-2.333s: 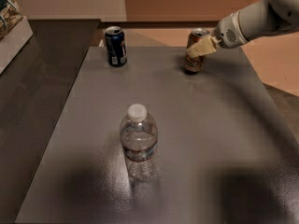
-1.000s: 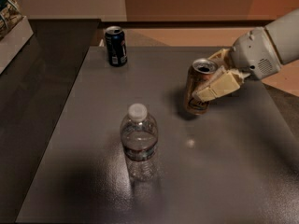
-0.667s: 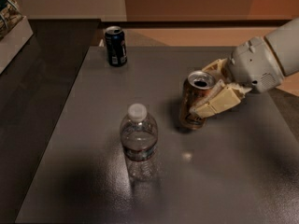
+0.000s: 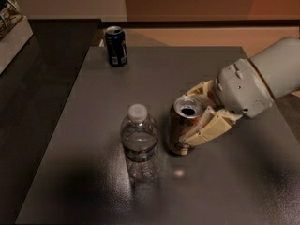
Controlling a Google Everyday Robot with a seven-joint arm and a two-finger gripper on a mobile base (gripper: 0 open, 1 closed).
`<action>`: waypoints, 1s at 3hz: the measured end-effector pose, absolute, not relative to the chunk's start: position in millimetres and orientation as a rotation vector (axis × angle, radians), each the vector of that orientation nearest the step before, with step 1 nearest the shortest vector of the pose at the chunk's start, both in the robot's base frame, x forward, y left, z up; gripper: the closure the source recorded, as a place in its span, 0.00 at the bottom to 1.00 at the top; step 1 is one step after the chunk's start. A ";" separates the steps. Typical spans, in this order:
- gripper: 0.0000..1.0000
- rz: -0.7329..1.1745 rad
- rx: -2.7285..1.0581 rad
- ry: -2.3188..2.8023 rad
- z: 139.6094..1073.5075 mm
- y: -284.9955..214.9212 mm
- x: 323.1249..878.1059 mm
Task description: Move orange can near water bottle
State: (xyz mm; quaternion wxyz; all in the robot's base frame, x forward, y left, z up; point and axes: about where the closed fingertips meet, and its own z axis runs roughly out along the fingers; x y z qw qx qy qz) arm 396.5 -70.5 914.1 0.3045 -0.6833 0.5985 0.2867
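The gripper (image 4: 191, 118) is reaching in from the right of the frame, and its pale fingers (image 4: 213, 128) are pinching the orange can (image 4: 180, 131) by its sides just right of centre. The can is leaning slightly, and whether its base is touching the grey table (image 4: 187, 69) cannot be told. The water bottle (image 4: 139, 143) is standing upright just left of the can, close beside it with a narrow gap between them. The dark blue can (image 4: 116, 46) is sitting well apart in the upper left. The carrying step is looking all but finished. The next move is probably calling for setting the can level on the table, then spreading the fingers and drawing back to the right without nudging can or bottle.
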 end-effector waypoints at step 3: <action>0.38 0.792 -1.852 1.590 894.2 -54.1 382.6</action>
